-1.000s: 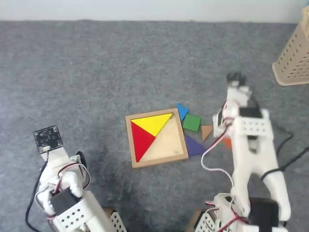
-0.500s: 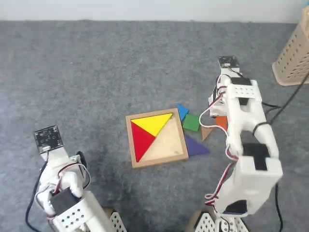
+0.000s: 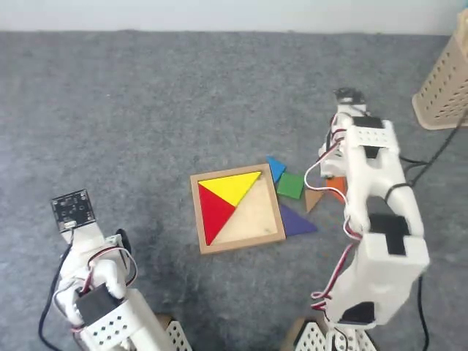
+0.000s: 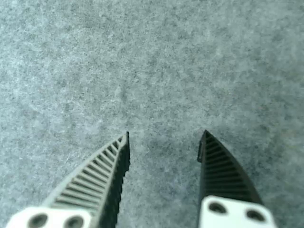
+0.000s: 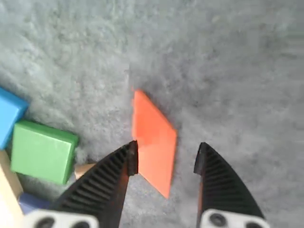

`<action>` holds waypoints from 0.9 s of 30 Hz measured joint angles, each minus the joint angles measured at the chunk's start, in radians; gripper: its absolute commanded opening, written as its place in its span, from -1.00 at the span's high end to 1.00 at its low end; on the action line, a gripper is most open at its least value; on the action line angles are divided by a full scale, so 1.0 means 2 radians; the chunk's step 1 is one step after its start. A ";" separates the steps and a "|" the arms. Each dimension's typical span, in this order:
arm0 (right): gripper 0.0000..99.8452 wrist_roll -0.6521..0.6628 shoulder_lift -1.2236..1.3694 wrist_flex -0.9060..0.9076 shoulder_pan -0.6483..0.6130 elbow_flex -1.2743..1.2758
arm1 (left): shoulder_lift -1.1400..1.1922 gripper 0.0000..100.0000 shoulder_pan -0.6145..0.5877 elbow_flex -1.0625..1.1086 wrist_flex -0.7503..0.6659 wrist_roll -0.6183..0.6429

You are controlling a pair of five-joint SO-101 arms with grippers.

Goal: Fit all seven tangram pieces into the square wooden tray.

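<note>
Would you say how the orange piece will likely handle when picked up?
The orange piece looks thin and rigid, probably stiff and light. Lying flat on carpet, it shouldn't roll, though its smooth edges may slip in the right hand.

high: fixed off the arms, looking steeply down over the whole worktop [image 3: 146,95], tray [image 3: 197,212] mid-frame | left wrist: close, facing down past left claw [image 4: 166,133] onto bare worktop | right wrist: close, facing down past right claw [image 5: 168,143] | shared: high and right wrist both take in orange piece [image 5: 153,128] and green square [image 5: 42,151]
</note>
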 measured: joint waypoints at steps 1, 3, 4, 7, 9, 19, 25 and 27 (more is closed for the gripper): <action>0.62 0.000 -0.012 0.001 0.003 0.000 | 0.000 0.55 0.000 0.000 0.000 0.000; 0.62 0.000 -0.035 0.001 0.003 0.005 | 0.000 0.55 0.000 0.000 0.000 0.000; 0.63 0.000 -0.047 -0.001 -0.004 0.014 | 0.000 0.55 0.000 0.000 0.000 0.000; 0.73 0.015 -0.077 -0.029 -0.041 0.061 | 0.000 0.55 0.000 0.000 0.000 0.000; 0.75 0.030 -0.096 -0.059 -0.061 0.100 | 0.000 0.55 0.000 0.000 0.000 0.000; 0.74 0.061 -0.090 -0.106 -0.060 0.150 | 0.000 0.55 0.000 0.000 0.000 0.000; 0.74 0.061 -0.058 -0.107 -0.037 0.140 | 0.000 0.55 0.000 0.000 0.000 0.000; 0.74 0.064 -0.050 -0.107 -0.033 0.130 | 0.000 0.55 0.000 0.000 0.000 0.000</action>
